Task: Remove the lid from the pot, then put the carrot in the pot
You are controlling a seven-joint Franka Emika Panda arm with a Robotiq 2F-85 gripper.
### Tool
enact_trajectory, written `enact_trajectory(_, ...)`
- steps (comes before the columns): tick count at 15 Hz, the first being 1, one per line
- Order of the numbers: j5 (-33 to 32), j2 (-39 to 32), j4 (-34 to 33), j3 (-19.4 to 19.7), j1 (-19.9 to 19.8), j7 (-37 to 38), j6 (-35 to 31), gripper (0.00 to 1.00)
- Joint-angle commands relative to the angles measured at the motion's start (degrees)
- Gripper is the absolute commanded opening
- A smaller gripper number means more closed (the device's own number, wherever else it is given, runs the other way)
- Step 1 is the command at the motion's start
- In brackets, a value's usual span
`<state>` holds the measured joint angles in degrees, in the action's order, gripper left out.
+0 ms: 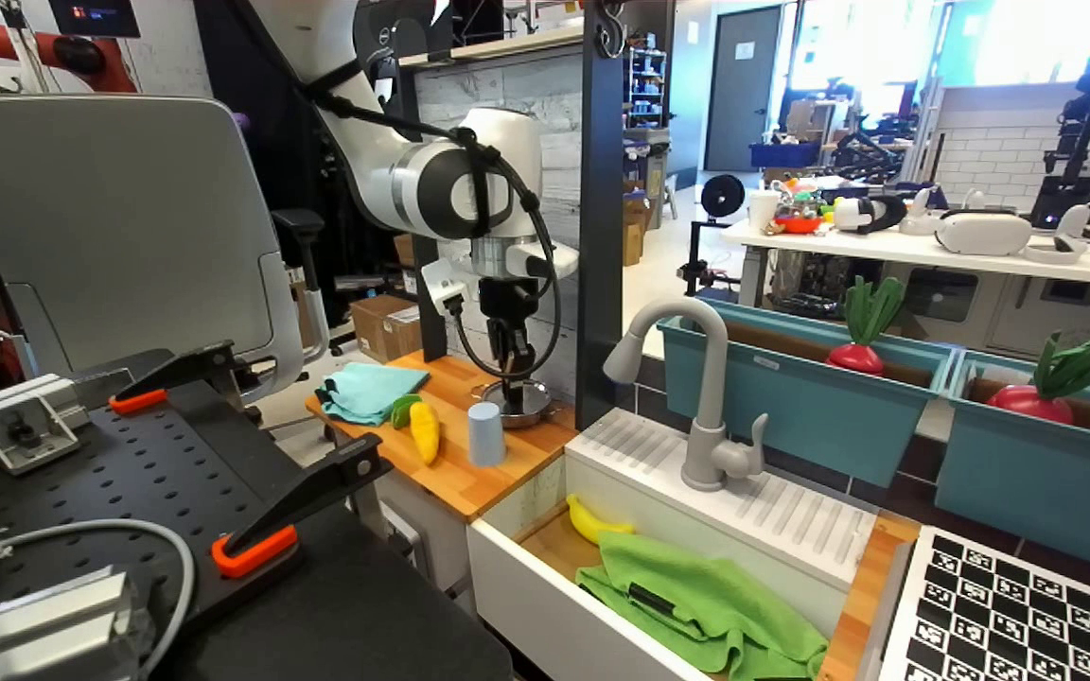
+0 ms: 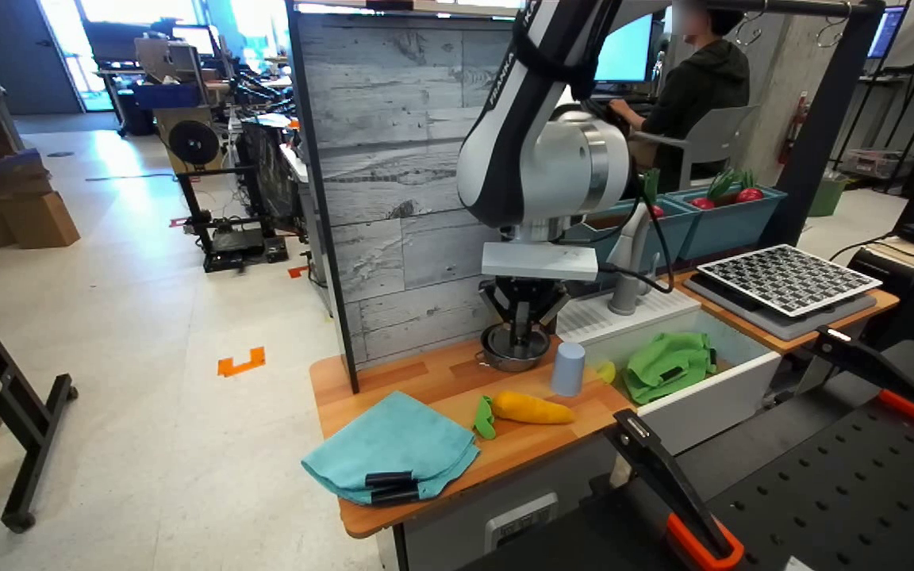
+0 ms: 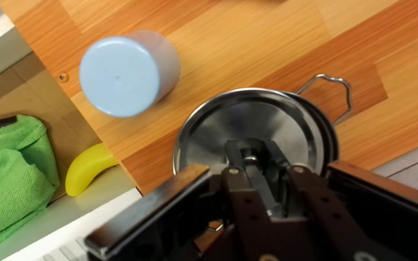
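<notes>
Wrist view: claw (image 3: 254, 155) tight on lid (image 3: 249, 121), upturned cup (image 3: 122, 76) near, banana (image 3: 86, 169) and green cloth (image 3: 16, 186) in sink (image 3: 103, 188).

Beside one cup (image 3: 122, 76) were one pot (image 2: 511, 365) and one lid (image 3: 247, 119). Near the cup lay one carrot (image 2: 532, 408) and one banana (image 3: 91, 165); farther off were two cloths (image 2: 397, 444) and two planters (image 1: 791, 397).

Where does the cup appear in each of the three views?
In an exterior view: cup, below centre, slightly left.
In an exterior view: cup, below centre, slightly right.
Wrist view: cup, upper left.
Landmark in all three: the pot, near the cup.
</notes>
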<state>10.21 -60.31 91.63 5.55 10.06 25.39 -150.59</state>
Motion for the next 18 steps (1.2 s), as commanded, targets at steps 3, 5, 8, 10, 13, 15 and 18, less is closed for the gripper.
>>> enact_trajectory(3,-1.41,4.79,5.59,0.16,0.63,-1.19,-0.58,0.05)
enact_trajectory(5,-2.09,7.09,8.55,0.52,1.45,-1.33,-1.62,0.05)
enact_trajectory(8,-4.57,9.03,10.58,1.19,3.62,-0.53,-1.48,0.05)
enact_trajectory(10,-6.3,9.43,10.58,1.15,5.34,-0.08,-0.52,0.05)
enact_trajectory(13,-8.22,8.59,9.5,0.99,8.47,0.6,-0.6,0.05)
enact_trajectory(15,-9.42,7.69,8.49,1.16,10.73,1.19,-0.48,0.05)
enact_trajectory(18,-11.07,6.42,6.94,1.3,13.54,1.85,-0.11,0.05)
